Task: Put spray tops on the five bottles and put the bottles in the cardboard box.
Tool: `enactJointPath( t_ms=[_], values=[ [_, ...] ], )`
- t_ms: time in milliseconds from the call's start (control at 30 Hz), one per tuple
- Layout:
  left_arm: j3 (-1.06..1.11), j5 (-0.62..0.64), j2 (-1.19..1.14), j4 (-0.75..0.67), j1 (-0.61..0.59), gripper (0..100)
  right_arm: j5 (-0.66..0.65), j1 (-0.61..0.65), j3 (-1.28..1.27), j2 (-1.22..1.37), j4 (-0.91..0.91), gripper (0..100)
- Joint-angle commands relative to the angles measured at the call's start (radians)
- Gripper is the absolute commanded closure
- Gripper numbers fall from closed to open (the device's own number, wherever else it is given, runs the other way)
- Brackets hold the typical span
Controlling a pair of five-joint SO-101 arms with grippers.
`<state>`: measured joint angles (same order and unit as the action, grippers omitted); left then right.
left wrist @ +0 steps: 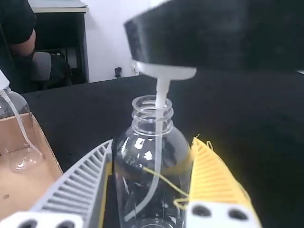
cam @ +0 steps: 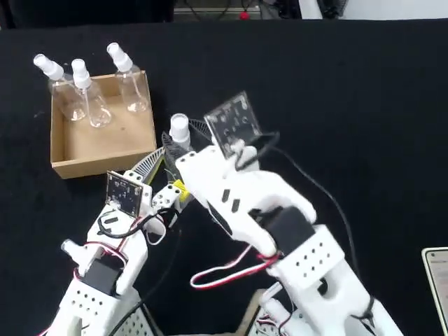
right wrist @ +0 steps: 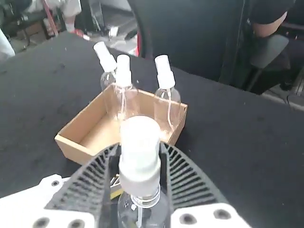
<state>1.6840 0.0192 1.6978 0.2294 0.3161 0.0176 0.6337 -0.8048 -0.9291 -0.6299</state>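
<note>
— What does the left gripper (left wrist: 153, 159) hold?
— It is closed on a clear bottle (left wrist: 142, 175), which stands upright in it. Just above, the right gripper (right wrist: 139, 161) clamps a white spray top (right wrist: 138, 133). The tube (left wrist: 159, 118) goes down into the bottle, and the cap is not yet seated.
— And beyond the grippers?
— The cardboard box (cam: 98, 162) is on the tabletop (cam: 350, 105), with three capped bottles (cam: 87, 105) inside.

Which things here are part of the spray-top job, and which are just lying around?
Job: cardboard box; three capped bottles in it; open bottle in the left gripper; spray top in the right gripper, tube in that bottle's neck.
Lying about: flat pale object at the right edge of the black table.
</note>
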Motion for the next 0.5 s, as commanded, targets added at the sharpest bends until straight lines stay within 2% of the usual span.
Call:
enactJointPath(
  t_ms=[0, 100, 267, 467],
  values=[
    [0.022, 0.002, 0.012, 0.002, 0.007, 87, -0.063, 0.009, -0.012, -0.047, 0.040, 95.9],
    [0.022, 0.002, 0.012, 0.002, 0.007, 87, -0.115, 0.009, -0.027, -0.045, 0.041, 95.9],
    [0.022, 0.002, 0.012, 0.003, 0.007, 87, -0.114, 0.008, -0.004, 0.041, 0.038, 95.8],
    [0.022, 0.002, 0.012, 0.003, 0.005, 87, -0.114, 0.008, 0.131, 0.145, -0.068, 95.7]
  ],
)
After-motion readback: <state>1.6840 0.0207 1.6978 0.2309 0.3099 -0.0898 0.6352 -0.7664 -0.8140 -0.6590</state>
